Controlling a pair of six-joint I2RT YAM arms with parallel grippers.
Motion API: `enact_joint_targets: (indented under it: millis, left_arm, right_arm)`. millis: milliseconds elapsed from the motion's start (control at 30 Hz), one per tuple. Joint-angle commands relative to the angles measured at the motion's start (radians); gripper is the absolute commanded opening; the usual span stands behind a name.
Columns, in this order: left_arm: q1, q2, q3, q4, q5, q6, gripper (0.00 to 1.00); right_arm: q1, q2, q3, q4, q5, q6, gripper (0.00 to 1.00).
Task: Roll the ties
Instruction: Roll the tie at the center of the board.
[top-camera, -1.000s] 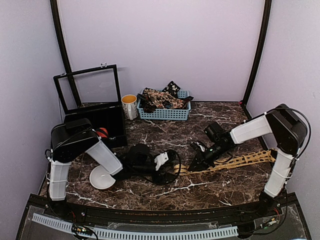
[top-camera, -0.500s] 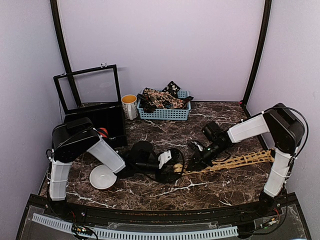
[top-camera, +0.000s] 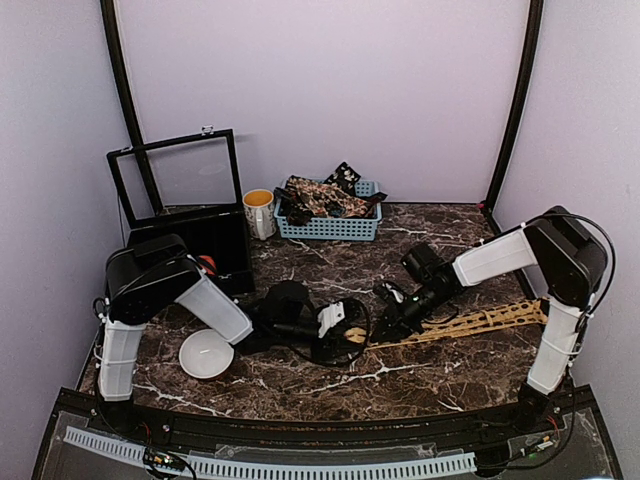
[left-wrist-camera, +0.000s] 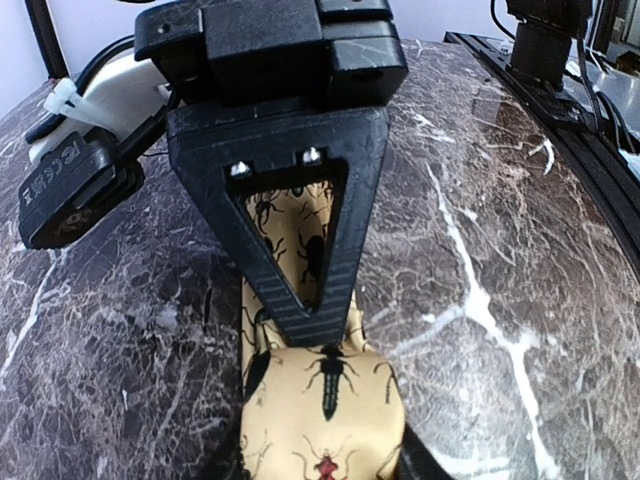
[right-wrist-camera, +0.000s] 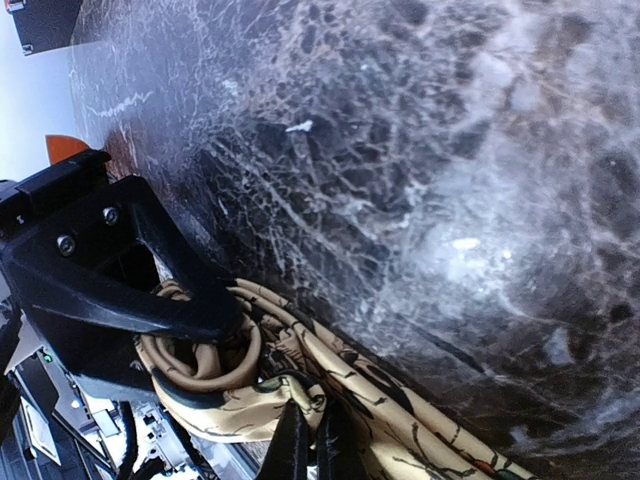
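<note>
A mustard tie (top-camera: 470, 323) with insect prints lies across the marble table, its left end wound into a small coil (top-camera: 353, 335). My left gripper (top-camera: 345, 335) is part open round that coil. In the left wrist view the tie (left-wrist-camera: 330, 420) fills the gap between my left gripper's (left-wrist-camera: 325, 468) fingers. My right gripper (top-camera: 385, 328) is shut, its tips pinching a fold of the tie (right-wrist-camera: 420, 430) beside the coil (right-wrist-camera: 200, 365). It shows as a black wedge (left-wrist-camera: 310, 325) pressing on the fabric. Other dark printed ties (top-camera: 320, 195) lie in the basket.
A pale blue basket (top-camera: 330, 228) stands at the back centre with a white mug (top-camera: 259, 212) beside it. A black box (top-camera: 190, 240) with its glass lid raised sits back left. A white bowl (top-camera: 205, 355) rests under the left arm.
My left gripper slid right onto the coiled end and its jaws narrowed round it. My right gripper moved a little left along the tie, staying shut.
</note>
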Motion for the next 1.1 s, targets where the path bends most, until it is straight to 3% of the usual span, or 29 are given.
enact_joint_targets:
  millis: [0, 67, 200, 300, 600, 800, 1067]
  left_arm:
    - [0.035, -0.043, -0.044, 0.015, 0.082, 0.004, 0.34]
    - [0.059, -0.062, -0.069, 0.007, 0.103, 0.011, 0.33]
    - [0.079, -0.116, -0.119, -0.012, 0.096, 0.037, 0.61]
    - [0.080, -0.137, -0.160, 0.012, 0.063, 0.024, 0.66]
    - [0.077, -0.080, -0.130, 0.087, 0.076, -0.056, 0.65]
    - [0.076, -0.084, -0.100, 0.077, 0.114, -0.054, 0.46]
    - [0.042, -0.070, -0.004, 0.034, 0.171, -0.056, 0.43]
  right_arm:
    - [0.022, 0.035, 0.004, -0.018, 0.055, 0.015, 0.00]
    - [0.028, 0.034, 0.010, -0.015, 0.050, 0.024, 0.00]
    - [0.043, 0.049, 0.023, -0.003, 0.041, 0.041, 0.00]
    - [0.048, 0.069, 0.032, -0.004, 0.043, 0.039, 0.00]
    - [0.050, 0.095, 0.041, -0.021, 0.054, 0.032, 0.00]
    - [0.049, 0.099, 0.041, -0.029, 0.065, 0.030, 0.00]
    - [0.049, 0.114, 0.045, -0.025, 0.065, 0.034, 0.00]
